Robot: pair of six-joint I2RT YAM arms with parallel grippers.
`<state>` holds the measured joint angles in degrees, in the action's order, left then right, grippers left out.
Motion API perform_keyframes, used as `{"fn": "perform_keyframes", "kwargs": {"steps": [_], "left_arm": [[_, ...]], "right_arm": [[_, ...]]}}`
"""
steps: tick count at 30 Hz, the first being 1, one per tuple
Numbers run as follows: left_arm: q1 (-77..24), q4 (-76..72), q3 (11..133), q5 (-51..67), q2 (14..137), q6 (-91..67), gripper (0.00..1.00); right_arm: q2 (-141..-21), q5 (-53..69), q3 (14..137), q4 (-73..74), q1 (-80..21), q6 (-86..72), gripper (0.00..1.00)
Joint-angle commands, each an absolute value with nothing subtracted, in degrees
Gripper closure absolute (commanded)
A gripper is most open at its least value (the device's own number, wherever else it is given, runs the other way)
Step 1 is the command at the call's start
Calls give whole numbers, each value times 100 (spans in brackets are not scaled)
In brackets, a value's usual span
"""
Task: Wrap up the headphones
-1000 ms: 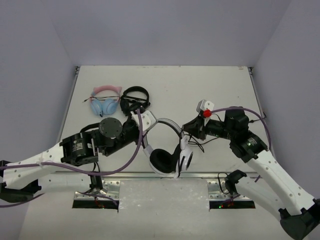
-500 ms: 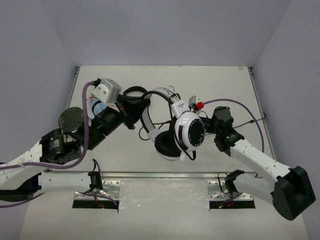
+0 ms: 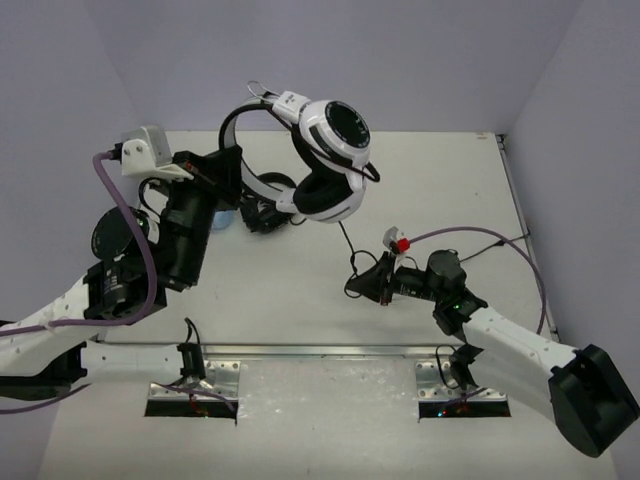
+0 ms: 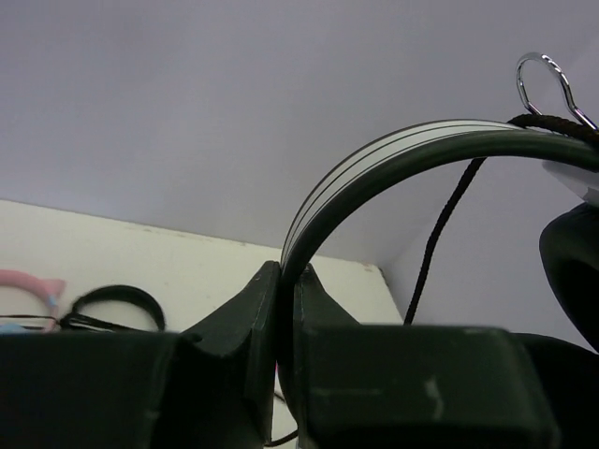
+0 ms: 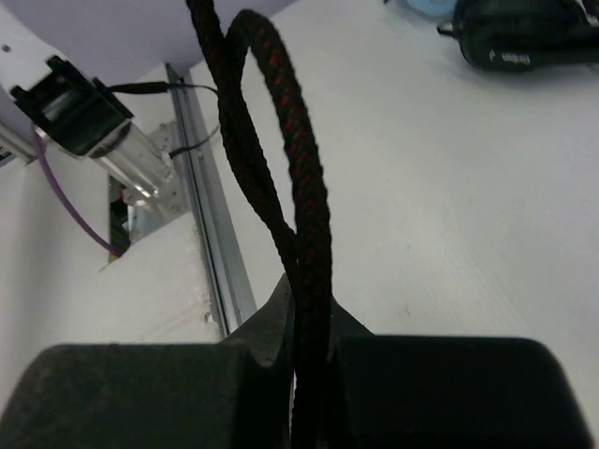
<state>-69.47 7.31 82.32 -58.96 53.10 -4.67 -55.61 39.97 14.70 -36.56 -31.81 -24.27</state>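
The white headphones (image 3: 330, 135) with black ear cushions hang high in the air over the table's far middle. My left gripper (image 3: 232, 163) is shut on their white-and-black headband (image 4: 374, 164), which arcs up and right in the left wrist view. The thin black cable (image 3: 345, 237) drops from the ear cups to my right gripper (image 3: 362, 283), which is low over the table at centre right and shut on a doubled strand of the braided cable (image 5: 299, 196).
An all-black pair of headphones (image 3: 268, 205) lies on the table under the raised pair; it also shows in the left wrist view (image 4: 117, 304) and the right wrist view (image 5: 524, 37). A pink-and-blue pair (image 4: 28, 295) lies left of it. The table's metal front rail (image 5: 211, 243) runs beside my right gripper.
My left gripper has lifted the headphones from the table's near middle up and toward the back. My right gripper let go of the ear cup area and now holds the cable lower down.
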Motion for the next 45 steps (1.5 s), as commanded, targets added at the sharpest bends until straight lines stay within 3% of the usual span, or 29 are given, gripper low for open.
{"fn": "perform_keyframes", "kwargs": {"steps": [1,4,9,18,20,21,22,23,28,29,32,35,45], "left_arm": [[-6987,-1507,8719,-7565,5474,721,100],[-6812,-3310,8884,-7936,5834,2183,100],[-6039,-2023,10000,-7901,6441,1513,100],[-5757,-2453,10765,-8016,6986,2389,99],[-5766,-2103,10810,-7981,7031,2016,100],[-5783,-1143,10854,-7763,7031,1665,100],[-5809,-603,10924,-7691,7031,1244,100],[-5879,-180,10907,-7630,6979,717,100],[-6616,851,10003,-7463,6479,62,99],[-6714,1087,9924,-7427,6364,-469,100],[-6855,2866,10106,-6639,6363,-1655,100],[-6847,3417,10081,-6189,6381,-2326,100],[-6899,3183,9431,-5344,6161,-2926,99]], "right_arm": [[-5108,2798,855,-2982,-3208,-2364,99],[-4545,1777,222,-2375,-3208,-2715,99],[-3535,1064,62,-1039,-3208,-3014,99],[-2698,368,351,1053,-3208,-3586,98],[-2786,771,483,1002,-3208,-3481,88],[-2769,1243,536,854,-3208,-3411,78],[-2725,1561,580,757,-3208,-3306,67],[-2664,1860,684,669,-3208,-3261,44],[-2443,2741,1510,1010,-3208,-2665,22],[-2478,2820,1808,1080,-3208,-2576,11],[-2671,2971,2353,1091,-3208,-2294,8],[-2986,2945,2531,538,-3208,-2241,7],[-5199,3884,2285,-3580,-3243,-2978,9]]}}
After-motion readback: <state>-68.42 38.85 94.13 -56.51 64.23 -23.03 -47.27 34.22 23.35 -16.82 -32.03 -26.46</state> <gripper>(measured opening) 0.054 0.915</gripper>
